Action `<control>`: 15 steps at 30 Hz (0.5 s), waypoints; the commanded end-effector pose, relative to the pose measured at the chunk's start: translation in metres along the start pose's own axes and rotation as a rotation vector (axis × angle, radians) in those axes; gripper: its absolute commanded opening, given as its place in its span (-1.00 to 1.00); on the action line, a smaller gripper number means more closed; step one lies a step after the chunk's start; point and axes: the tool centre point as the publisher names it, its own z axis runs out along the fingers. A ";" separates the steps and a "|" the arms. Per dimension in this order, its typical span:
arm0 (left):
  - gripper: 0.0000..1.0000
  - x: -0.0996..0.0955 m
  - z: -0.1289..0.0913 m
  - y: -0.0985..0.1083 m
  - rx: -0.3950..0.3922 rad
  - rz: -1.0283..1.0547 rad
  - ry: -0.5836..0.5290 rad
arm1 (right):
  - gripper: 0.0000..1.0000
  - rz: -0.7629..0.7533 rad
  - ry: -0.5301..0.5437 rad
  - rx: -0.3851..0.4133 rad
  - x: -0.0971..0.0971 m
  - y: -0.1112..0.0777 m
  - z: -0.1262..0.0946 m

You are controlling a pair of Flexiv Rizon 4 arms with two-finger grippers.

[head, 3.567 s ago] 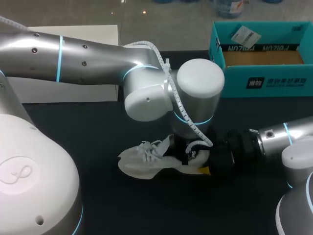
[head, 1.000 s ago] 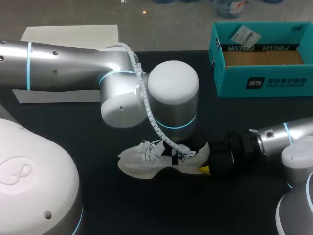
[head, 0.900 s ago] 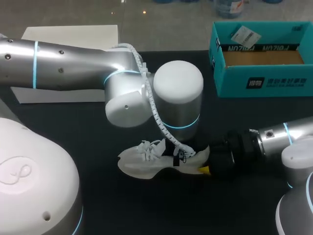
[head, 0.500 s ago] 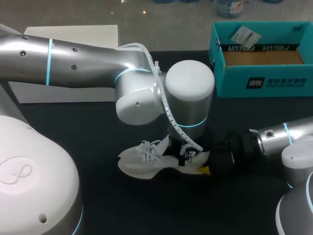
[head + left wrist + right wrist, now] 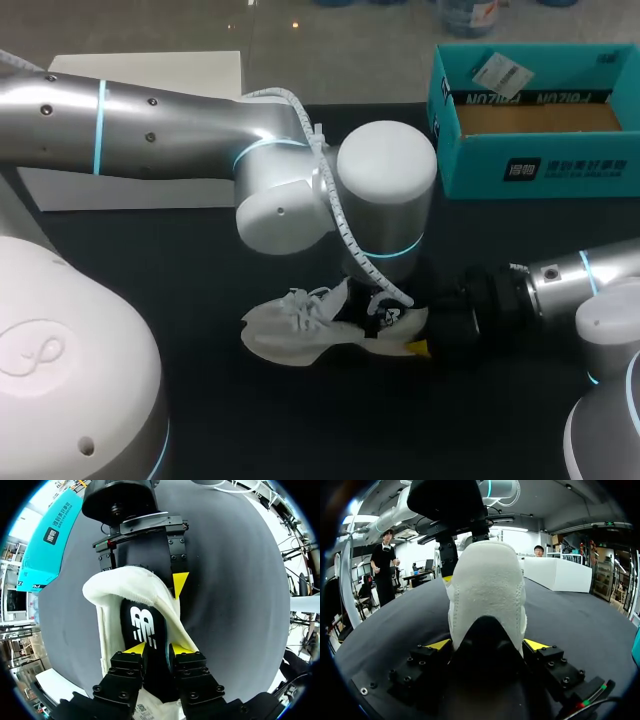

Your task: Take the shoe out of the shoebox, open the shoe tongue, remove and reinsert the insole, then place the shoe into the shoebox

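A white shoe lies on the black table, toe to the left. My right gripper comes in from the right and is shut on its heel, one yellow tip on either side. My left gripper reaches down into the shoe's opening from above. Its fingers stand slightly apart over the black insole, which lies inside the shoe. In the head view the left wrist hides the shoe's opening. The teal shoebox stands open at the back right.
A white flat lid lies at the back left, partly behind my left arm. A paper tag rests on the shoebox's rim. Bare black table lies in front of the shoe.
My left wrist is still over the heel opening, and its fingers are still slightly apart. The right gripper and the shoe have kept still.
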 end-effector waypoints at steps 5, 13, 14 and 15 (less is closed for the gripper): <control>-0.41 -0.007 0.030 -0.004 -0.016 0.002 0.043 | -1.00 0.002 -0.001 0.005 0.000 -0.005 0.005; -0.48 0.015 0.078 0.004 -0.044 0.024 0.105 | -1.00 0.002 -0.001 0.005 0.000 -0.005 0.005; -0.79 0.017 0.083 0.006 -0.046 0.024 0.111 | -1.00 0.002 -0.001 0.005 0.000 -0.005 0.005; -1.00 0.018 0.086 0.007 -0.048 0.020 0.114 | -1.00 0.002 -0.001 0.005 0.000 -0.005 0.005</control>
